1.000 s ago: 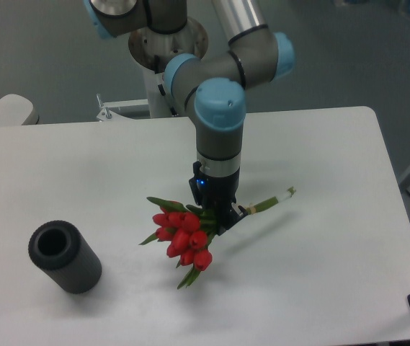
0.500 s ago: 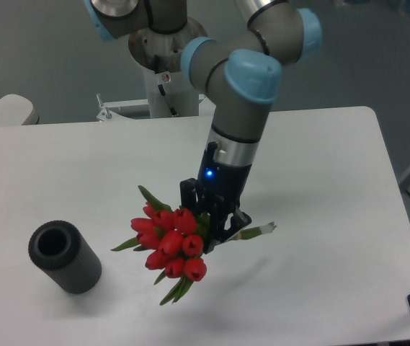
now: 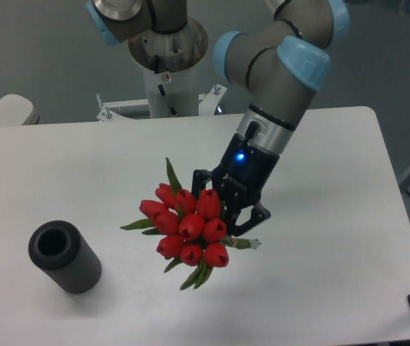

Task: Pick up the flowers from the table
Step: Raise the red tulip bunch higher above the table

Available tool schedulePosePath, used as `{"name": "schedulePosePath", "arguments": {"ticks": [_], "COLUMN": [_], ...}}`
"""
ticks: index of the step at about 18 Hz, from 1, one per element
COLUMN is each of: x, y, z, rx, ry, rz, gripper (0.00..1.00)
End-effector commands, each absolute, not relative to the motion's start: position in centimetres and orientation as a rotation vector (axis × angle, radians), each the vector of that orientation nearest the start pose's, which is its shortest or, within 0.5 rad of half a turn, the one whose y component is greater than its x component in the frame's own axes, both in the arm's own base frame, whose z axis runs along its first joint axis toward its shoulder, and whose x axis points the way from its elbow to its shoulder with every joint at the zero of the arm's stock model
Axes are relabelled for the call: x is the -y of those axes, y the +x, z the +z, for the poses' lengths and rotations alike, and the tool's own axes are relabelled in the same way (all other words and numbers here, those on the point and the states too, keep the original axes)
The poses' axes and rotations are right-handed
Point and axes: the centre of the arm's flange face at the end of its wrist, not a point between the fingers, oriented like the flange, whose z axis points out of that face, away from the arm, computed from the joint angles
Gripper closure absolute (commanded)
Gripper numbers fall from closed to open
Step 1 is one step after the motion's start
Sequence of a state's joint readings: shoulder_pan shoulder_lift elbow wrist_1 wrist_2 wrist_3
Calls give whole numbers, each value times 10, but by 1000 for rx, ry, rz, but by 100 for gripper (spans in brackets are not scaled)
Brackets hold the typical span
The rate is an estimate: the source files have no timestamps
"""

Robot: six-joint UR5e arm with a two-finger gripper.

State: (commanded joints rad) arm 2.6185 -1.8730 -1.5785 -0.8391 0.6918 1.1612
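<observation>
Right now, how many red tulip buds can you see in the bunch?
10 in the flowers, held by the gripper: three across the top, four in the middle row, three along the bottom. More could be hidden behind these.

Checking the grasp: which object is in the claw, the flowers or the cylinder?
The flowers, red tulips clamped by the claw; the dark cylinder lies apart.

The red tulip bunch's (image 3: 189,225) long green stems are mostly hidden behind the buds and the black two-finger gripper (image 3: 228,215), whose fingertips are covered.
</observation>
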Motion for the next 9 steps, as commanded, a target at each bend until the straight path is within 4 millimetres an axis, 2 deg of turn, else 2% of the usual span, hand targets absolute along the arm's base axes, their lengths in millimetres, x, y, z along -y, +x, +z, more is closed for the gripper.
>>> {"name": "schedulePosePath", "arguments": {"ticks": [9], "x": [-490], "y": [-431], "z": [434], "rx": [-344], "ry": [-2164], "rz": [-36], "gripper": [64]}}
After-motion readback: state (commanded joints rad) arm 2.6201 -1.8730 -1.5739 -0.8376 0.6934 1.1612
